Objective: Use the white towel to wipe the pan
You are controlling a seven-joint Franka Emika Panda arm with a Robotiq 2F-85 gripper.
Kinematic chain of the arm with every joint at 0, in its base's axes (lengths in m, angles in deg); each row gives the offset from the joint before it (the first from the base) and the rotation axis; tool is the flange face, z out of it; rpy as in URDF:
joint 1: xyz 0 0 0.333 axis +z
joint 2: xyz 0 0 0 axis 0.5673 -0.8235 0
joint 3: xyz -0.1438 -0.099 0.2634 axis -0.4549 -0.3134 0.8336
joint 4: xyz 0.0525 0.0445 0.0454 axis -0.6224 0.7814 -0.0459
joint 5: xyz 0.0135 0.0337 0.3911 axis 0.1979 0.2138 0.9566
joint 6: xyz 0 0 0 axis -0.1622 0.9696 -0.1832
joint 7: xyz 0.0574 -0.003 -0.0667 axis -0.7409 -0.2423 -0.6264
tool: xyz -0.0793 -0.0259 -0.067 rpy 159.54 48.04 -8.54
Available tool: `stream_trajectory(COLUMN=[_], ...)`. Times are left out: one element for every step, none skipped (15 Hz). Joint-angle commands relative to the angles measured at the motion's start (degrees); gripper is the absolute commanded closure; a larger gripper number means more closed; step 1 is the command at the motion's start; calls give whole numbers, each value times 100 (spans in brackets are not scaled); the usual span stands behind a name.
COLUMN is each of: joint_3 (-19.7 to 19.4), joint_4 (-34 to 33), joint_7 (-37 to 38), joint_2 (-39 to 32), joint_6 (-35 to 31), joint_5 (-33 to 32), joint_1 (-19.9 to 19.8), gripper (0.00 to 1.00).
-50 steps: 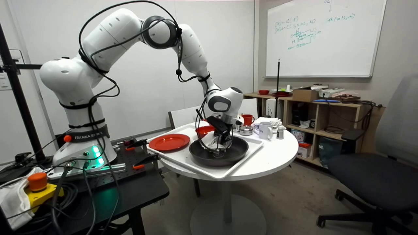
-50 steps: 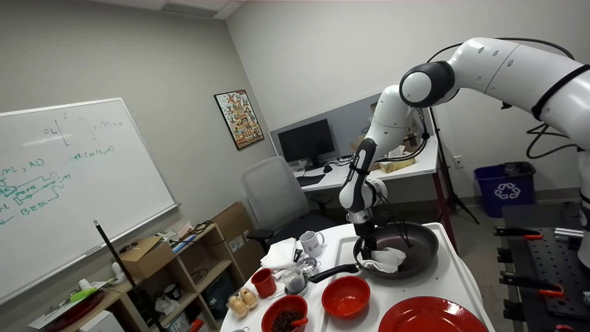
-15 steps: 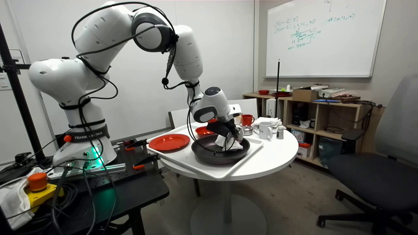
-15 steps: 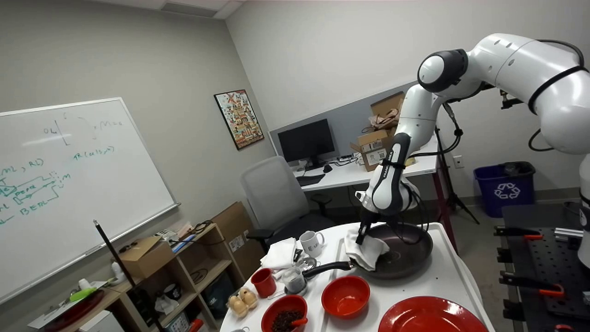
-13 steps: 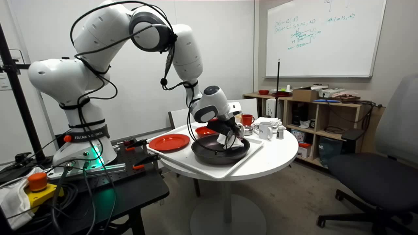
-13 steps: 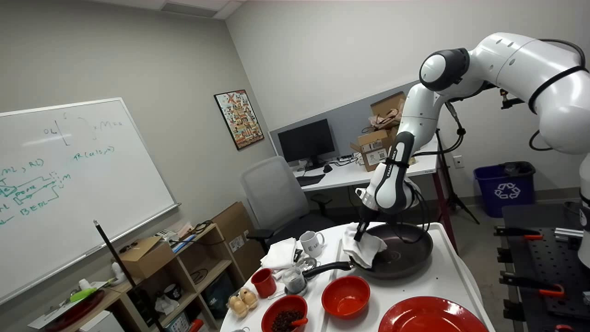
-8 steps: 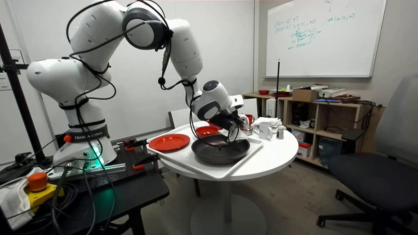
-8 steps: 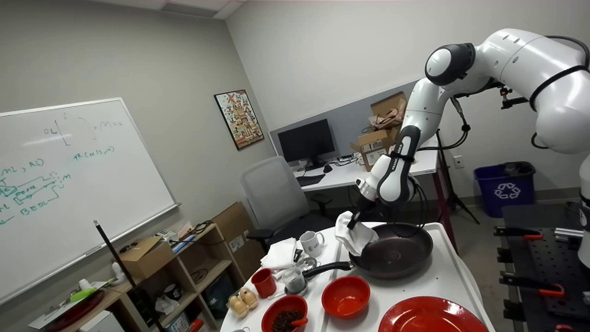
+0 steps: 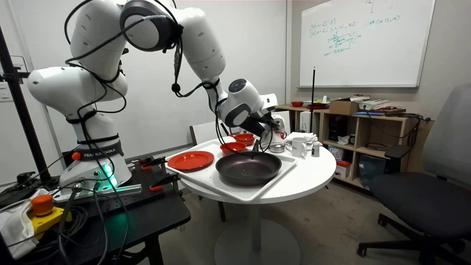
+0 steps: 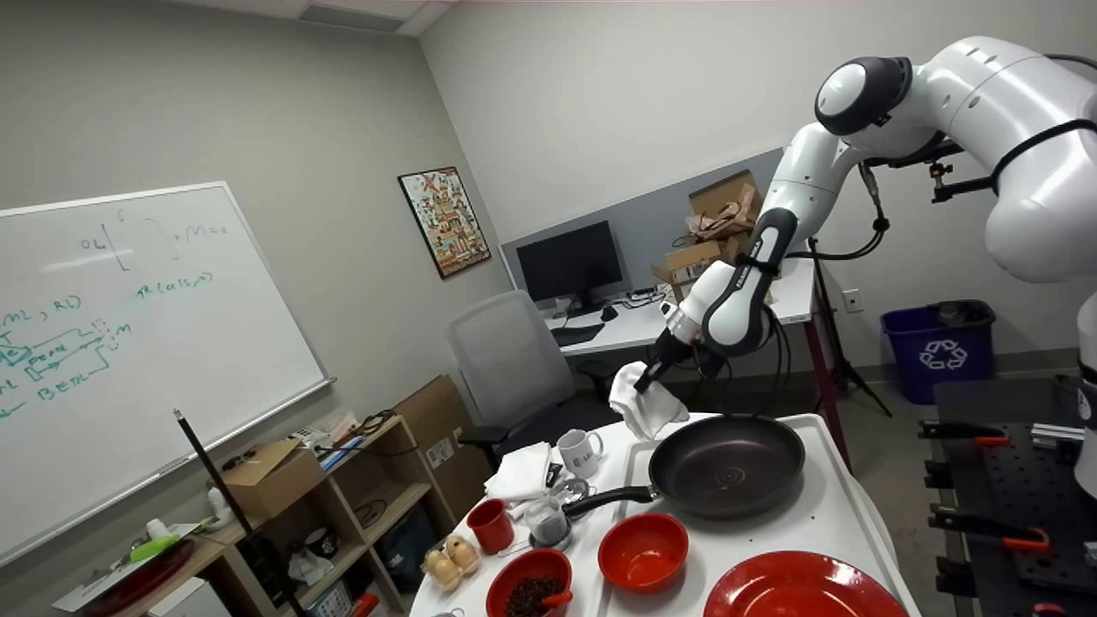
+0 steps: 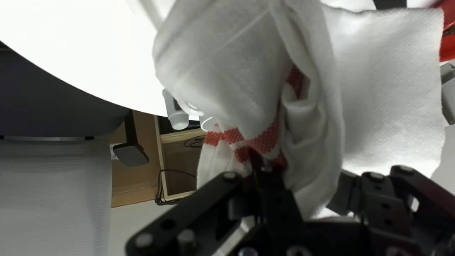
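The dark pan (image 9: 248,170) sits on the white tray (image 9: 206,180); it also shows in an exterior view (image 10: 728,471), its handle towards the red bowls. The white towel (image 10: 649,413) with a red dotted band hangs bunched from my gripper (image 10: 647,381). My gripper is shut on the towel and holds it raised beyond the pan's rim, off the pan, near the handle side. In the wrist view the towel (image 11: 231,64) fills the middle, folded between the fingers (image 11: 270,192) of the gripper (image 11: 309,179) and covering much of what lies below.
A red bowl (image 10: 643,551) and a red plate (image 10: 801,591) stand on the tray beside the pan. A white mug (image 10: 580,452), folded white cloths (image 10: 518,471), a red mug (image 10: 490,524), a glass jar (image 10: 547,520) and eggs (image 10: 452,561) stand near the table's edge.
The towel was in the pan, then moved with my gripper towards the handle-side rim. In the last second it has lifted up and out, away from the pan. The pan's inside now shows bare.
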State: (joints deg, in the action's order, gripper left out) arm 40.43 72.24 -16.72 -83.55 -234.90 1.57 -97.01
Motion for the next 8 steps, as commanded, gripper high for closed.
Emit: stream_trajectory(joint_3=[372,477,535,575,627,686,753,823], joint_4=[623,771,907,1034,1144,1223,1305,1361], joint_7=[126,136,147,144,129,106,135,143], joint_2=[123,136,180,242,287,316,384,422], joint_6=[267,461,597,657,700,755,832,913], joint_5=[-137,-129,-70,-18,54,96,164,221], joint_1=[-476,-584,-633,-646,-653,-676,-661,-658], gripper=[97,97,97,97,97,97,97,97])
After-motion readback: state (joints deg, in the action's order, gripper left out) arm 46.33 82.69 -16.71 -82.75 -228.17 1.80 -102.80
